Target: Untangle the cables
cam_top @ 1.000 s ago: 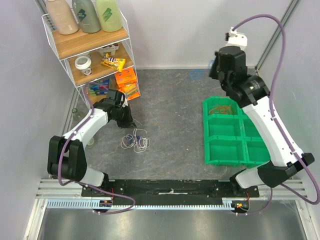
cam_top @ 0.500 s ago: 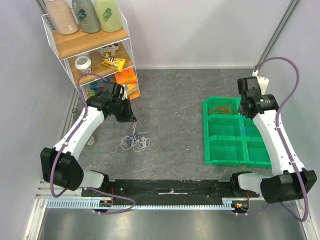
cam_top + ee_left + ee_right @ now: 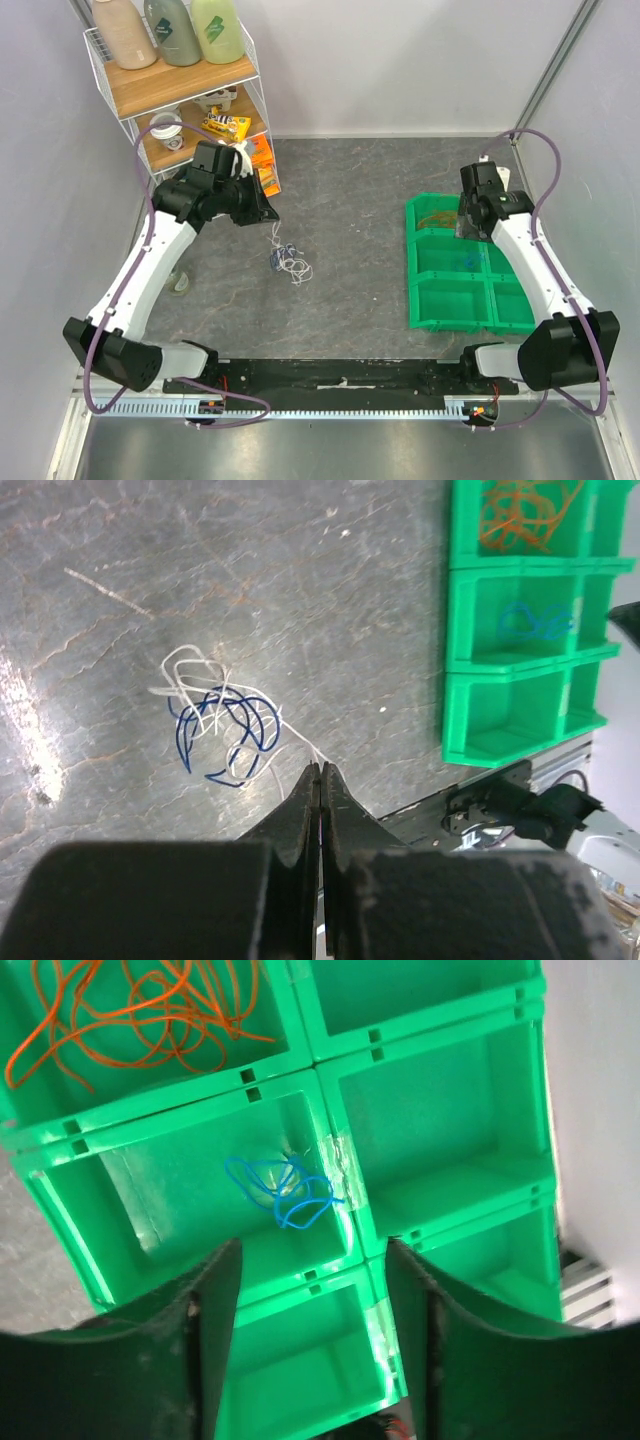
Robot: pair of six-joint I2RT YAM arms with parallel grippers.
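Note:
A small tangle of white and dark blue cables (image 3: pixel 222 728) lies on the grey table (image 3: pixel 350 200), seen from above as a clump (image 3: pixel 289 263). One white strand runs from it into the tips of my left gripper (image 3: pixel 320 768), which is shut on it and sits just up and left of the clump (image 3: pixel 268 216). My right gripper (image 3: pixel 312 1250) hangs open over the green bin (image 3: pixel 300 1072), holding nothing. A loose light blue cable (image 3: pixel 285 1192) lies in the compartment below it. Orange cables (image 3: pixel 140 1010) fill the neighbouring far compartment (image 3: pixel 440 214).
The green bin (image 3: pixel 412 270) has several compartments and stands at the right of the table. A wire shelf (image 3: pixel 250 75) with bottles and snack packs stands at the back left, close behind my left arm. A metal rail (image 3: pixel 340 385) runs along the near edge.
My left gripper rose, dragging the white and blue tangle a little. My right arm came down over the bin and opened; the light blue cable now lies in a compartment.

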